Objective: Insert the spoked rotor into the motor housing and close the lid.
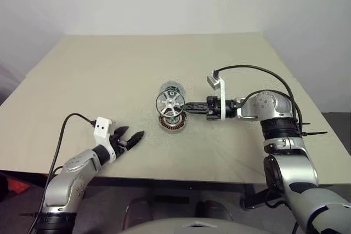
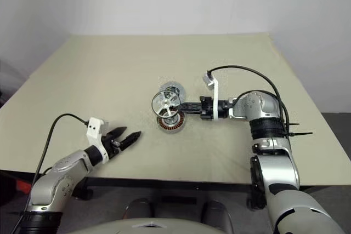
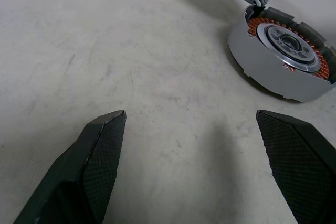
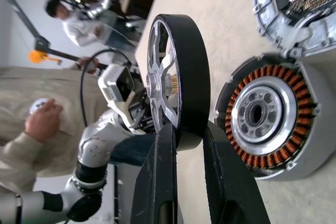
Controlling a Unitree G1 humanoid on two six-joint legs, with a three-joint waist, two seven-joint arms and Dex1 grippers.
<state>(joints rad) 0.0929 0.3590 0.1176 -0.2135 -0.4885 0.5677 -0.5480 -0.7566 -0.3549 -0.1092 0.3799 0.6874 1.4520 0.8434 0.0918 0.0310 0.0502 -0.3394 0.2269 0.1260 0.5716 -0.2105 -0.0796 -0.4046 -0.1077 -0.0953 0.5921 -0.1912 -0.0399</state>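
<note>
A: Where is there room on the table [image 1: 82, 75]?

B: Lots. The whole far part and the left side are bare. The parts sit near the middle, well away from every edge. The left gripper [image 1: 131, 137] hangs over the near left part, not far from the near edge, with bare table between it and the parts.

A: How many things are there?

B: One rotor [image 1: 169, 103], one housing [image 1: 173, 124], one lid [image 1: 171, 87]. Two grippers. In the right wrist view there are also two people [image 4: 79, 22] past the table, and one hand [image 4: 44, 121] is close by.

A: Where is the rotor?

B: In the air, just above the housing. It is held roughly flat, not on its edge. The right gripper [image 1: 184, 107] reaches in from the right and pinches its dark rim. One finger [image 4: 157, 177] is on each side of the rim.

A: And the left fingers?

B: Spread wide, holding nothing.

A: What is in the housing?

B: It sits flat on the table, open side up. Inside is a ring of copper windings around a silver hub with a hole. The rotor is not in it yet.

A: And the lid?

B: It is open. It joins the housing at the far edge and is tipped back.
</note>
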